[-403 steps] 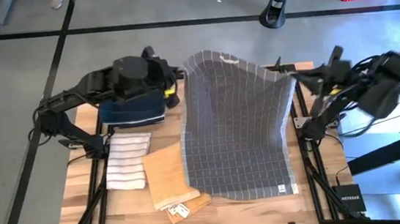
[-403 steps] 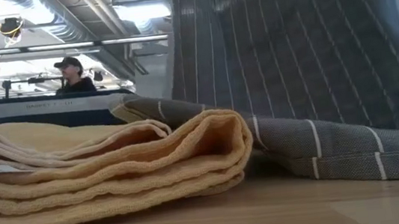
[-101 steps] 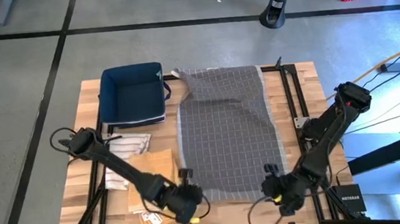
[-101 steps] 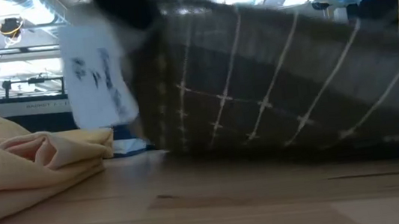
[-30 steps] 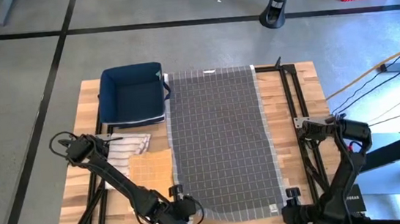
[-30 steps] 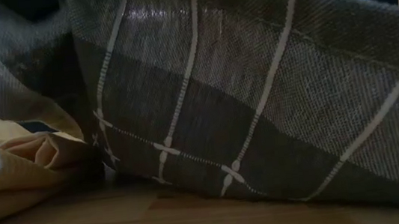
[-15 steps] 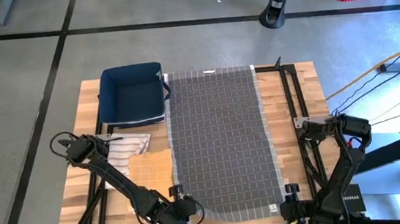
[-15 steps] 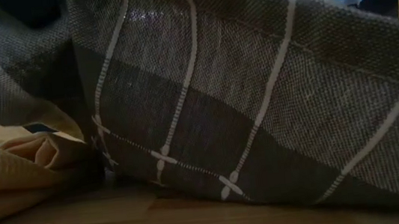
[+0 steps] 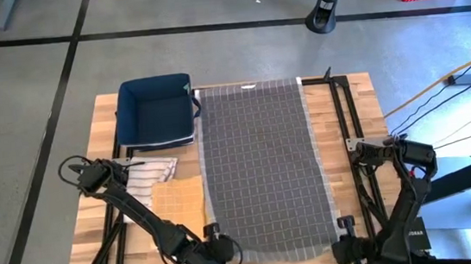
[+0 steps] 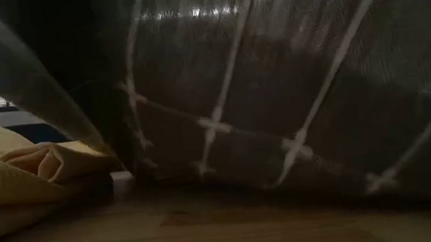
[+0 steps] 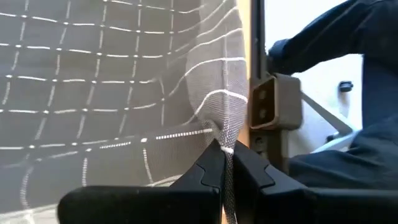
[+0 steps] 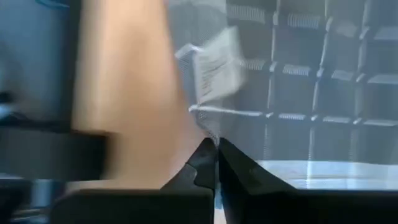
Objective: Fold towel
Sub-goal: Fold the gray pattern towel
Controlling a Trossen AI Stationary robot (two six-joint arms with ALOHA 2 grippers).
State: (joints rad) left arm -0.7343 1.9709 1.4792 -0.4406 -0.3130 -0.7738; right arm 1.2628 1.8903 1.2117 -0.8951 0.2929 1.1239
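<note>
Towel first: a grey woven towel with a grid of thin white lines lies spread lengthwise down the middle of the light wooden bench, its far edge level with the far rim and its near edge at the front, lifted off the wood. The left hand is at the near left corner of the cloth, clenched on it, with the hem pinched between its dark fingers. The right hand is at the near right corner, its fingers pressed together; the cloth edge seems to run between the tips, though the blur makes the grip less than certain. A white care label is sewn just inside that corner. In the low view the raised grey cloth hangs close to the camera and fills most of the picture. Left of the towel, a dark blue fabric bin sits at the far left of the bench. Nearer, a white towel with dark stripes lies folded, and just beside it a folded tan waffle-weave towel, touching the grey towel's left edge.
</note>
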